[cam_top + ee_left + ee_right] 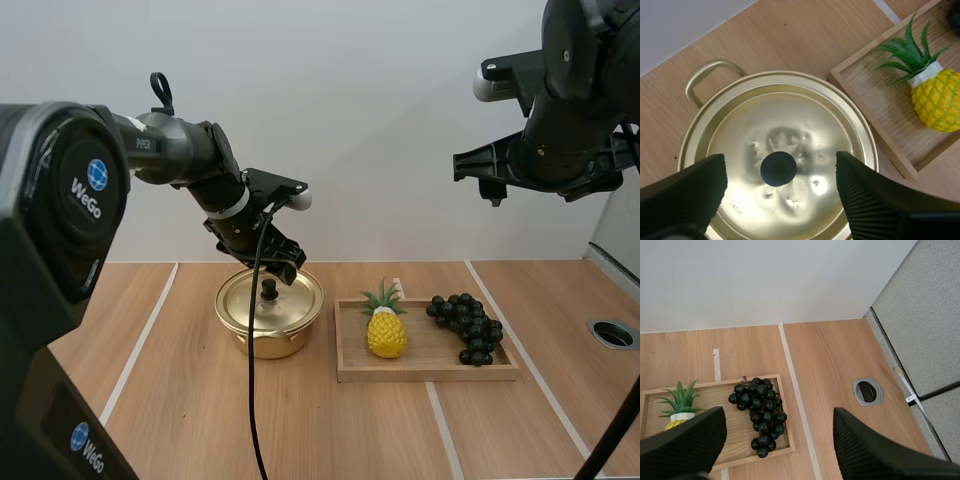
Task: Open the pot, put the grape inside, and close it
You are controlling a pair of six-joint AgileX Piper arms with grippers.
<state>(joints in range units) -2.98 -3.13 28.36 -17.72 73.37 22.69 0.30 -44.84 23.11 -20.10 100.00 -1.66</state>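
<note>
Over the pot (268, 335), at the left part of the table (180, 410), my left gripper (780, 159) is hovering with its fingers standing wide apart, gripping nothing. They are straddling the black knob (778, 168) at the middle of the gold lid (805, 125), which is sitting flat on the pot's rim, so the pot is not yet opened. That spread is making room for the fingers to drop on either side of the knob and pinch it. From the high view I cannot tell whether the tips are touching the lid or hanging just above it.

Just right of the pot, the wooden tray (430, 372) is holding a toy pineapple (386, 332) and, at its far right end, the bunch of grapes (466, 326), lying untouched. My right gripper (780, 415) is waiting high above the grapes, its fingers likewise parted and empty, probably parked there to be ready once the lid is off. Lifting the lid by its knob looks like the step in hand.
</note>
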